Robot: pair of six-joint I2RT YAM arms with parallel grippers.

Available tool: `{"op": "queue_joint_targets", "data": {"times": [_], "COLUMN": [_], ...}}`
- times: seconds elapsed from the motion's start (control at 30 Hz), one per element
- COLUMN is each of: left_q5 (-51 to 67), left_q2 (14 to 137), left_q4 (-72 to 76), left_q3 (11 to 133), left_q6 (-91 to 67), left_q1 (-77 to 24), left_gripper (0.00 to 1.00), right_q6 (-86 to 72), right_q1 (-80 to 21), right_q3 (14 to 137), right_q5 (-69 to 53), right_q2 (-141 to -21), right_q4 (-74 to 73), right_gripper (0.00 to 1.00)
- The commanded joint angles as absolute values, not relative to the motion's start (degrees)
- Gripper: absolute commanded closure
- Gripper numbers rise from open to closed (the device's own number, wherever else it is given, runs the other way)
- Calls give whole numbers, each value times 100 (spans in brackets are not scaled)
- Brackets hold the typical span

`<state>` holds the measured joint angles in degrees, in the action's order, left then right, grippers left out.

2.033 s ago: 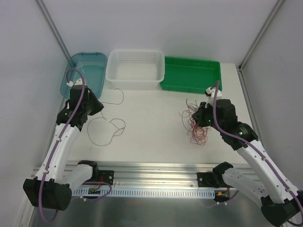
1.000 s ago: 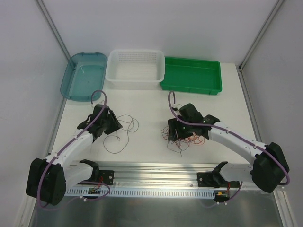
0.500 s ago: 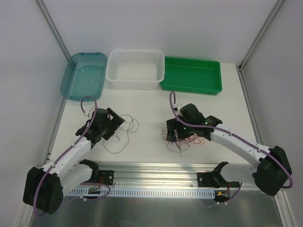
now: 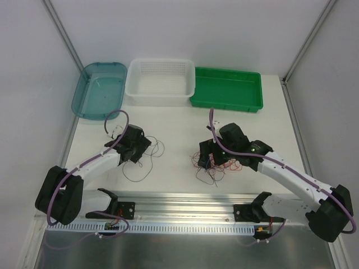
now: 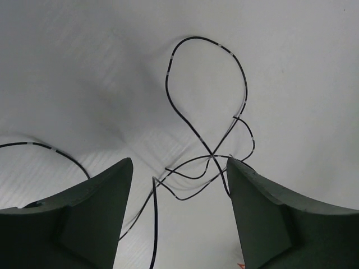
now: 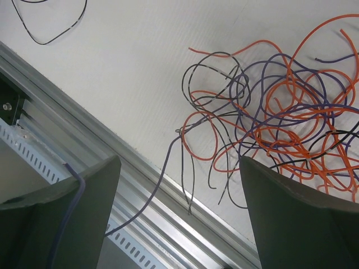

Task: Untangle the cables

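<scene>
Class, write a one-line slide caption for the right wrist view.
Open right gripper above a tangle of orange, purple and black cables, near the table's aluminium rail.

We are finding bare table (image 4: 174, 126) ahead of the left pincer (image 5: 178, 168), where only the thin black cable (image 5: 168, 84) is looping across the gap between its spread fingers. In front of the right pincer (image 6: 179, 162), the orange and purple tangle (image 6: 291, 123) is crowding one finger's side, and the aluminium rail (image 6: 129, 190) is running just beside the other. Open tabletop is lying between the two pincers. Well beyond them, the teal tray (image 4: 84, 106), white basket (image 4: 161, 100) and green tray (image 4: 224, 105) are walling off the far edge.
</scene>
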<state>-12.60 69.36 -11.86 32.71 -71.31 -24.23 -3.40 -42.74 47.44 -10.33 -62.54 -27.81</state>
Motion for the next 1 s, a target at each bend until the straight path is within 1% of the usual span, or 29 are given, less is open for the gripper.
{"op": "queue_joint_targets", "data": {"times": [0.0,0.03,0.17,0.2,0.23,0.27,0.37,0.5,0.57,0.6,0.63,0.7,0.73,0.87,0.9,0.97], "left_q5": [-1696,-1792,-1793,-1776,-1741,-1723,-1731,-1767,-1793,-1793,-1784,-1618,-1487,-722,-738,-808], "left_q2": [7189,7268,7348,7348,7348,7295,7076,6680,6478,6434,6399,6451,6538,6863,7047,7285], "left_q4": [-1028,-1011,-1011,-1011,-1002,-1011,-1020,-1186,-1379,-1423,-1459,-1546,-1616,-1775,-1784,-1784], "left_q3": [3533,3533,3481,3472,3463,3454,3585,4094,4656,4867,5330,5833,6332,7504,7932,8304], "left_q6": [-7418,-7435,-7497,-7506,-7497,-7462,-7155,-6200,-5829,-5357,-5057,-4259,-4028,-3211,-3060,-2587], "left_q1": [-2549,-2575,-2601,-2619,-2619,-2637,-2645,-2628,-2619,-2619,-2610,-2514,-2427,-1655,-1557,-1363], "left_gripper": [33,45,73,89,96,100,100,100,100,100,100,100,100,100,100,100], "right_q6": [-193,-185,-158,-158,-141,-141,-123,-36,-44,-35,104,114,114,79,79,53], "right_q1": [-4307,-4307,-4307,-4307,-4298,-4307,-4298,-4298,-4298,-4298,-4307,-4307,-4298,-4298,-4307,-4307], "right_q3": [4711,4694,4606,4571,4562,4544,4535,4614,4676,4702,4728,4746,4755,4773,4746,4668], "right_q5": [-1072,-1090,-1072,-1064,-1037,-1020,-1020,-993,-932,-906,-844,-791,-756,-738,-721,-694], "right_q2": [-6012,-5960,-5863,-5836,-5836,-5827,-5827,-5766,-5687,-5652,-5608,-5502,-5476,-5309,-5274,-5212], "right_q4": [-2900,-2918,-2927,-2918,-2918,-2918,-2918,-3041,-3181,-3277,-3296,-3401,-3427,-3533,-3525,-3525], "right_gripper": [9,9,8,9,9,9,9,9,9,8,8,8,7,5,5,5]}}
